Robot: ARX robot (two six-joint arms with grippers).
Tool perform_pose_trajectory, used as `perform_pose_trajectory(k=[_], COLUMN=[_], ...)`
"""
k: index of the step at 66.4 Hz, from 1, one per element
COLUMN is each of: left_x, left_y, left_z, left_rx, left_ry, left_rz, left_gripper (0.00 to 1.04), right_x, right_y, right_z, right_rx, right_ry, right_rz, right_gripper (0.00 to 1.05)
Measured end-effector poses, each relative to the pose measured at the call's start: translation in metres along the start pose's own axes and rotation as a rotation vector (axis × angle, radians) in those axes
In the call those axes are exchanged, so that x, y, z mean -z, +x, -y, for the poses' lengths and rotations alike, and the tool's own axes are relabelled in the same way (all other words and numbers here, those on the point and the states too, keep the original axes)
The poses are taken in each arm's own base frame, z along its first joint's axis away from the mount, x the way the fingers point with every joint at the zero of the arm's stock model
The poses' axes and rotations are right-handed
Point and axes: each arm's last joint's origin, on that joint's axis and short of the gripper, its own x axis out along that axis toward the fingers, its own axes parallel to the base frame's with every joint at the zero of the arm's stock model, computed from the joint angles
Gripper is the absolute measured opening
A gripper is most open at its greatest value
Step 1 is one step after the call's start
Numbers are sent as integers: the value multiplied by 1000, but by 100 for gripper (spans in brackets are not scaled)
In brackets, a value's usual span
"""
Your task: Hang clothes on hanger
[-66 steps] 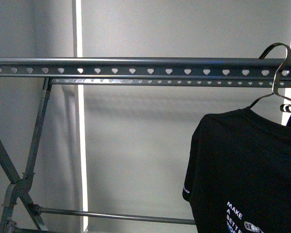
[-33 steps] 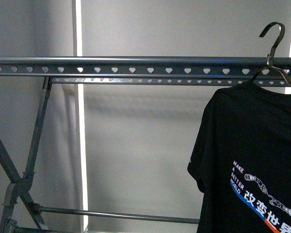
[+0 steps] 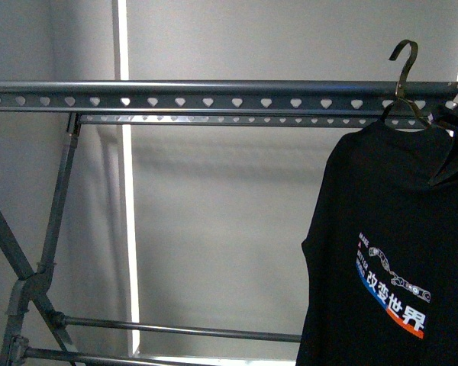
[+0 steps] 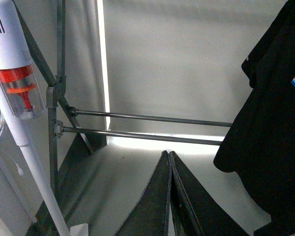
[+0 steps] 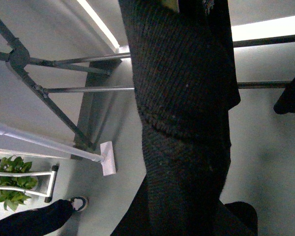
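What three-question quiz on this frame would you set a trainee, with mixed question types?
1. True or false: the wire hook of the black T-shirt rises above the rack's top rail.
2. Multiple choice: the holes punched in the rail are A) round B) heart-shaped C) square.
3. Fill in: in the left wrist view, the left end effector has its fingers ____.

Key: 1 true; 2 B; 3 shut together.

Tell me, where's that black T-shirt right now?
In the front view the black T-shirt hangs far right on a wire coat hanger, just below the grey rack's rail.
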Motion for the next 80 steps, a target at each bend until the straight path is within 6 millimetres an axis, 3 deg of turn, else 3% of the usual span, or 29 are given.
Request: perform_pose_trajectory(k=[28,36,44,50,54,60,67,72,74,80], left_x=[8,9,8,7,7,4,1,-2,-3,2], left_y=[-3,-5,-4,-1,6,11,17,21,22,15], left_z=[0,0,0,0,-1,-3,-4,-3,-2,0], left_rx=[0,0,0,0,100,191,286,370,322,95], left_ry=[1,1,1,0,-62,-143,-203,-273,-260,-180], left_rz=[33,34,35,44,90,140,174,198,202,109], left_gripper=[4,4,4,4,14,31,48,65,64,48], right_x=[20,24,26,28,33,46,75,110,126,179], right_y=[32,34,22,-3,-29,-65,-112,-150,-163,-192], right_z=[14,18,16,13,8,0,-11,-19,-20,-22], right_rx=[62,41,21,86,125,93,85,67,56,53], right_ry=[24,23,12,-82,-190,-251,-307,-336,-340,-313], right_rz=[-34,-17,42,190,350,509,697,834,871,945], right_gripper=[9,28,49,70,86,99,97,97,97,97])
